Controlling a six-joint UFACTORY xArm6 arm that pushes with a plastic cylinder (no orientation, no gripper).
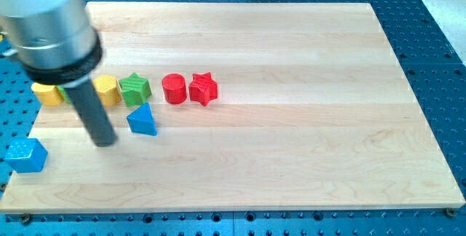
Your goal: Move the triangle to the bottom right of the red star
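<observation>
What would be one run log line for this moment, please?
my tip: left of blue triangle, apart | red star: upper right of triangle, beside red cylinder | triangle not yet placed

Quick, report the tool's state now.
No pincer: my tip is a bare rod, holding nothing, resting just left of the blue triangle, apparently not touching it.

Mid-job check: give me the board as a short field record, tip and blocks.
tip: my tip, just to the view's left of the blue triangle, not clearly touching
red star, up and to the view's right of the triangle
red cylinder: beside the star, on its left
green block: above the triangle
task state: triangle not yet at star's bottom right
</observation>
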